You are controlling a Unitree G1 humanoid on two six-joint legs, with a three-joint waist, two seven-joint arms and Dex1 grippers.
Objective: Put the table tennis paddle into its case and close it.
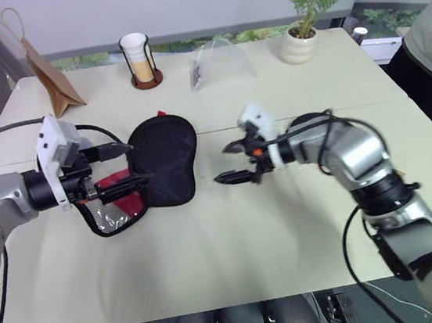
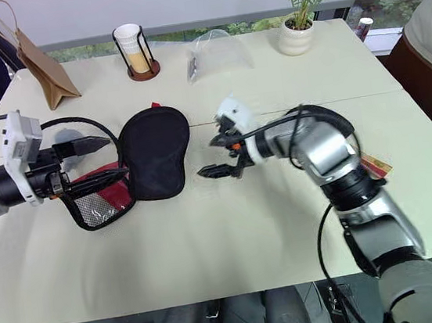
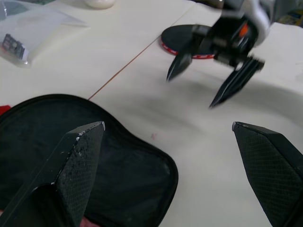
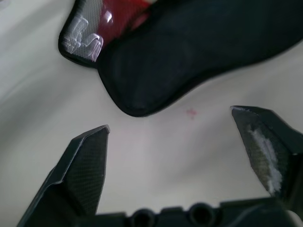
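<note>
Paddle [image 3: 189,40]: largely hidden behind the right end effector [image 3: 214,78] in the left wrist view; a black disc with a red rim lay flat on the table [image 1: 234,246], handle not visible. In the head views it was probably masked by the right forearm.

Case [image 1: 161,160]: lay open on the table, black fabric flap uppermost, red panel and silvery lining partly covered by the left end effector [image 1: 114,170].

Left end effector: fingers spread wide, empty, hovering over the case's open end, pointing toward the right arm.

Right end effector: fingers wide apart, empty, angled down beside the case's rounded edge, not touching it.

Table: cream, two panels joined by a seam; at the far edge stood a paper bag [image 1: 51,71], a cup in a wire holder [image 1: 139,59], a clear plastic bag [image 1: 220,62] and a potted plant [image 1: 302,25].
</note>
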